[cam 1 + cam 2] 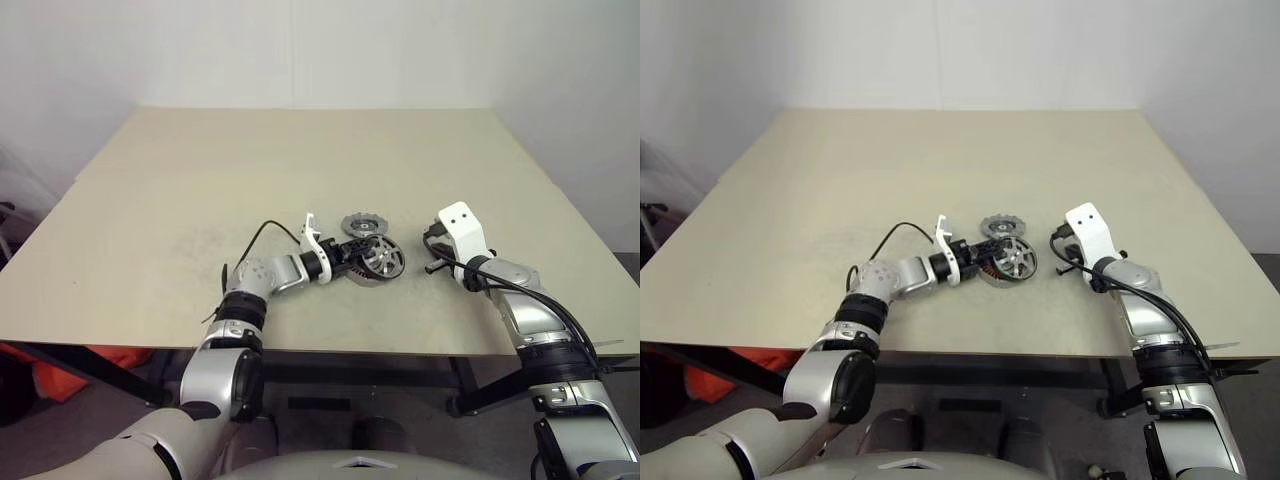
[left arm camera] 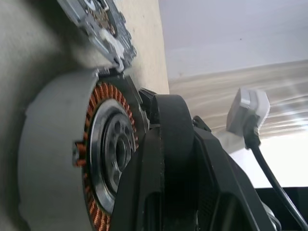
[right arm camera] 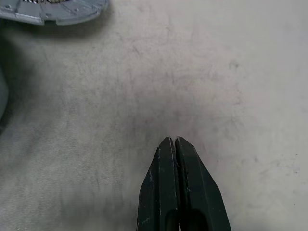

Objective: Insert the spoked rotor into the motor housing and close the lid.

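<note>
The motor housing [image 2: 57, 159] lies flat on the table, a grey ring with copper windings around a silver centre. My left gripper [image 1: 345, 262] reaches in from the left, shut on the spoked rotor, holding it above the housing. From above, the shiny rotor [image 1: 381, 257] shows tilted over the housing; it is not seated. The lid [image 1: 362, 224], a dark grey toothed ring, lies flat just behind the housing. My right gripper [image 3: 172, 140] is down at bare table to the housing's right, shut and empty.
The beige table [image 1: 300, 160] stretches wide behind and to both sides of the parts. Its front edge runs close below both arms. A black cable [image 1: 262, 233] loops up from my left wrist. Something orange [image 1: 60, 375] sits under the table at the left.
</note>
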`<state>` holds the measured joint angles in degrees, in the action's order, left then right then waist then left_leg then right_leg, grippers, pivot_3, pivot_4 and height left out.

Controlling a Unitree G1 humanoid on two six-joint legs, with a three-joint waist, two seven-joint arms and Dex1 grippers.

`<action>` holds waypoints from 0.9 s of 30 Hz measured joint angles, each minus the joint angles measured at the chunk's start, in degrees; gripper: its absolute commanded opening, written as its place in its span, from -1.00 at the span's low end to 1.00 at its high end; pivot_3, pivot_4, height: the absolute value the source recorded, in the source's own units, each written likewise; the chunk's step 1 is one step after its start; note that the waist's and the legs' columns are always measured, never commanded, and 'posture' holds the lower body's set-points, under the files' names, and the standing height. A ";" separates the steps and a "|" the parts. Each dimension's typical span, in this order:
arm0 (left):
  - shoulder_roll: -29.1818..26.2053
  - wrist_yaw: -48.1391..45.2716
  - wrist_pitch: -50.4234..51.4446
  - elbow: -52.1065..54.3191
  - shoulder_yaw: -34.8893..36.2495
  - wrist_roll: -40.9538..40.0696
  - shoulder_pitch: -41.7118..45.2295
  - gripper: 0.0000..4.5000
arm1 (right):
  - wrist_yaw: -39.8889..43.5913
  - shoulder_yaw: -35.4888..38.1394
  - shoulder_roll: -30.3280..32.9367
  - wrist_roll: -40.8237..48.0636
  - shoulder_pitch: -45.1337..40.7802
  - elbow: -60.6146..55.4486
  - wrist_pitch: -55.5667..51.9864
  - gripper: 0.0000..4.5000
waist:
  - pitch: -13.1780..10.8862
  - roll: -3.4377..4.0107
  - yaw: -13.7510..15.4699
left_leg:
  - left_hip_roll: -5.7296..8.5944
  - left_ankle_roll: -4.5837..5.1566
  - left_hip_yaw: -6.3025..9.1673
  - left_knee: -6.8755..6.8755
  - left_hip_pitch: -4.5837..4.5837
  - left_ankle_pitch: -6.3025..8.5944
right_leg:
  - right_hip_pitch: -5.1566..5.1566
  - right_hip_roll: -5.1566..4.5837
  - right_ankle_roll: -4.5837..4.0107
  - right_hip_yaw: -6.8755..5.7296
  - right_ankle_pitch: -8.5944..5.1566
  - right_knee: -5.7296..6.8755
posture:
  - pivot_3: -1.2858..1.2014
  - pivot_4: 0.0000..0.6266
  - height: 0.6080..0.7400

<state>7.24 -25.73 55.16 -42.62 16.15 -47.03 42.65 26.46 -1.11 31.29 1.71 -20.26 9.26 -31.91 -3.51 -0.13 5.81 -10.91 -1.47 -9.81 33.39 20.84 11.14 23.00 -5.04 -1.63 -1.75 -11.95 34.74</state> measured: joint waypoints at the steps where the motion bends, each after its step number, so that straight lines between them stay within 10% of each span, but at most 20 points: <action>1: 0.00 -0.37 -0.59 -0.62 0.25 0.29 0.33 -0.76 | -0.06 0.01 0.00 0.00 0.00 -0.02 0.00 -1.00 | 0.00 0.00 0.00 | 0.00 0.01 0.00 0.00 0.00 0.00 | 0.00 -0.01 0.00 0.00 0.00 0.00 | 0.03 -1.00 1.00; 18: -0.08 -3.35 -2.54 -2.83 2.16 2.54 1.06 -0.76 | -0.16 0.00 -0.39 0.00 -0.60 -0.02 0.01 -1.00 | 0.00 0.00 -0.03 | -0.01 0.06 0.00 0.00 0.00 -0.01 | 0.00 -0.01 0.00 -0.01 0.01 0.02 | 0.03 -1.00 1.00; 23: -0.24 -4.01 -3.30 -2.37 2.47 3.24 0.98 -0.11 | 0.17 -0.02 -0.39 -0.01 -1.23 -0.01 0.02 -1.00 | 0.00 0.01 0.02 | -0.01 0.09 0.00 0.00 0.02 0.00 | 0.00 -0.02 0.00 -0.01 0.01 -0.01 | 0.03 -1.00 1.00; 27: -0.48 -3.65 -4.49 -2.11 3.41 3.40 1.04 -0.11 | 0.27 -0.07 -0.44 -0.02 -1.42 -0.01 0.02 -1.00 | -0.01 0.00 -0.01 | 0.02 0.12 0.00 0.00 0.01 0.01 | -0.01 -0.10 0.00 -0.01 0.01 -0.01 | 0.03 -1.00 1.00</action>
<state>6.76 -29.38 50.67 -44.73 19.56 -43.63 43.69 26.73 -1.18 30.85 1.69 -21.69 9.25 -31.89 -3.52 -0.12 5.80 -10.89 -1.36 -9.81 33.40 20.85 11.15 23.00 -5.14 -1.62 -1.76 -11.94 34.73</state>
